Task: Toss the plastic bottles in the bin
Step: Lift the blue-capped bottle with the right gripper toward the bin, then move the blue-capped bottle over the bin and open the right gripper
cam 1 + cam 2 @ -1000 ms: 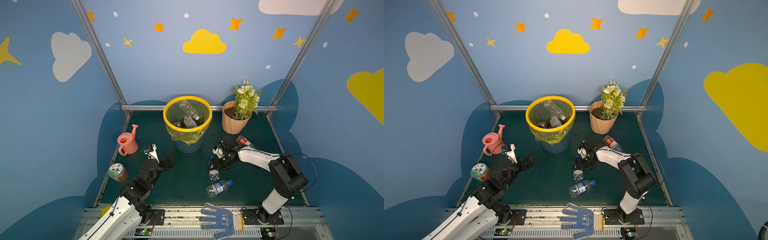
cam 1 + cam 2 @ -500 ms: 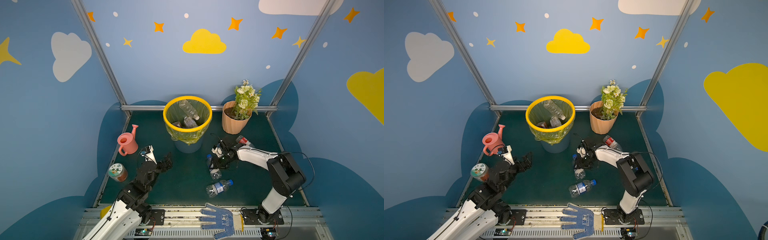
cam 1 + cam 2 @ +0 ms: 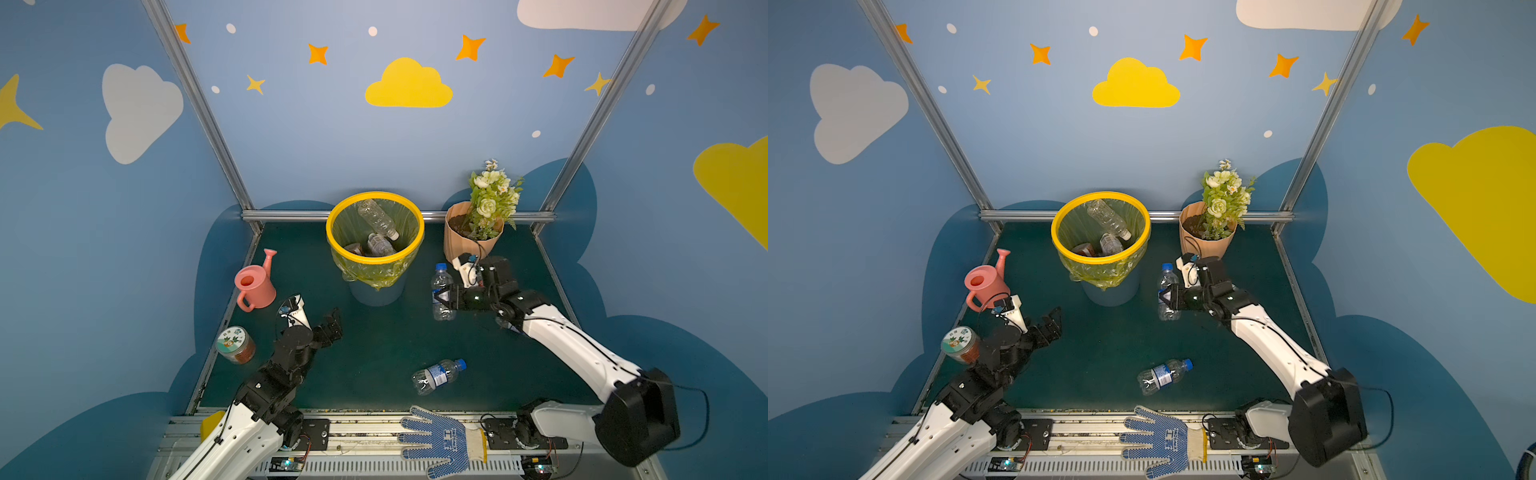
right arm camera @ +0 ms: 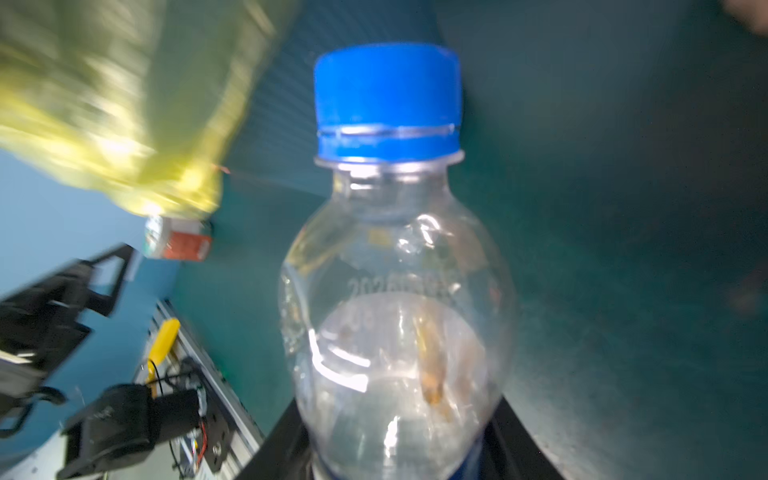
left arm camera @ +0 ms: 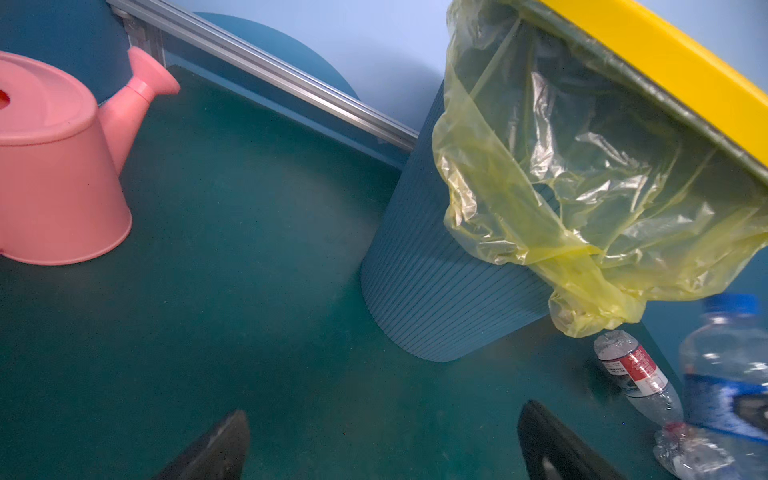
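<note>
**Containers, left to right in both top views**
1. Jar, lower left, at the mat's left edge. Short and round, with an illustrated lid on and reddish contents behind a clear wall.
2. Watering can, pink, upright, just above the jar. Its contents are not visible.
3. Bin, centre, toward the back. Blue-grey ribbed wall and yellow rim, with a yellow-green liner bag hanging over the outside.
   - A clear bottle leans on the far inner wall, white cap down.
   - A second clear bottle lies lower.
   - A brown-labelled item lies beside it, too small to name.
4. Flowerpot, peach, right of the bin at the back. Holds soil and white-green flowers.

**Bottles outside the bin**
- Blue-capped bottle, upright, just right of the bin. The right gripper is closed across its blue label, one black finger on each side. Whether its base touches the mat cannot be told.
- Lying bottle, blue cap, on its side at lower centre, well apart from both grippers.
- Red-labelled bottle, on its side in front of the flowerpot, seen in the left wrist view.

**Left gripper**, left of centre, between watering can and bin. Jaws spread wide, holding nothing.

**Surface:** dark green mat. A white glove with blue dots lies on the metal rail along the bottom edge.

**Room:** blue walls with white and yellow clouds and orange and yellow stars. Aluminium frame rails stand at the corners.
</note>
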Tool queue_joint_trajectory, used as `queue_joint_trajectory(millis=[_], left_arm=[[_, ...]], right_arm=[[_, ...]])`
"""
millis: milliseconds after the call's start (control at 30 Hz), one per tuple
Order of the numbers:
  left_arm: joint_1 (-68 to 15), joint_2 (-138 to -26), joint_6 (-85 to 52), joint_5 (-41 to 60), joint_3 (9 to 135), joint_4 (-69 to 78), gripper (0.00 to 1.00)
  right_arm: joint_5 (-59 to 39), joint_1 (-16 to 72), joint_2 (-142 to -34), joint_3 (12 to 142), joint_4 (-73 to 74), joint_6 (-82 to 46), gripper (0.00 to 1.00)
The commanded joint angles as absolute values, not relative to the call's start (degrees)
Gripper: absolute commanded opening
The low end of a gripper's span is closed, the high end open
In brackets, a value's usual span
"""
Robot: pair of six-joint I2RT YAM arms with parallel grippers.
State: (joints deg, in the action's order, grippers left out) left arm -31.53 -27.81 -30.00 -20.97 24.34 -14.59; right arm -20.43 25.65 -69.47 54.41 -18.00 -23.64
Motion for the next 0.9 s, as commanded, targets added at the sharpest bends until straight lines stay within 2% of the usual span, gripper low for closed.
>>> queue_joint_trajectory(millis=[0, 167, 333, 533, 667, 767, 833, 867], left_arm=[[-31.2, -28.5, -31.2, -23.0, 23.7, -16.6, 1.0], [-31.1, -29.7, -32.5, -22.9, 23.1, -16.7, 1.0], [-31.1, -30.1, -33.3, -22.5, 22.9, -16.2, 1.0], [-31.1, -29.4, -33.7, -22.2, 23.0, -16.6, 1.0], [-31.0, -28.8, -34.1, -22.2, 22.8, -16.9, 1.0], [-31.0, -28.3, -34.0, -22.5, 22.9, -17.3, 1.0], [-31.0, -28.1, -33.7, -22.7, 23.2, -17.8, 1.0], [-31.0, -28.0, -33.5, -22.6, 23.4, -18.2, 1.0]], right_arm=[[-13.6, 24.5, -60.6, 55.4, -11.8, -23.8, 0.44], [-7.4, 23.7, -52.1, 61.0, -6.8, -20.5, 0.47], [-8.8, 23.7, -53.2, 68.7, -1.9, -19.7, 0.49], [-17.8, 24.8, -65.4, 76.1, 7.9, -28.0, 0.49], [-24.3, 28.8, -80.3, 85.1, 7.1, -30.6, 0.51], [-27.9, 31.5, -90.5, 92.8, 1.4, -28.9, 0.6], [-27.5, 31.9, -94.2, 96.7, -3.1, -25.9, 0.73], [-27.0, 31.8, -95.0, 98.7, -5.9, -24.7, 0.83]])
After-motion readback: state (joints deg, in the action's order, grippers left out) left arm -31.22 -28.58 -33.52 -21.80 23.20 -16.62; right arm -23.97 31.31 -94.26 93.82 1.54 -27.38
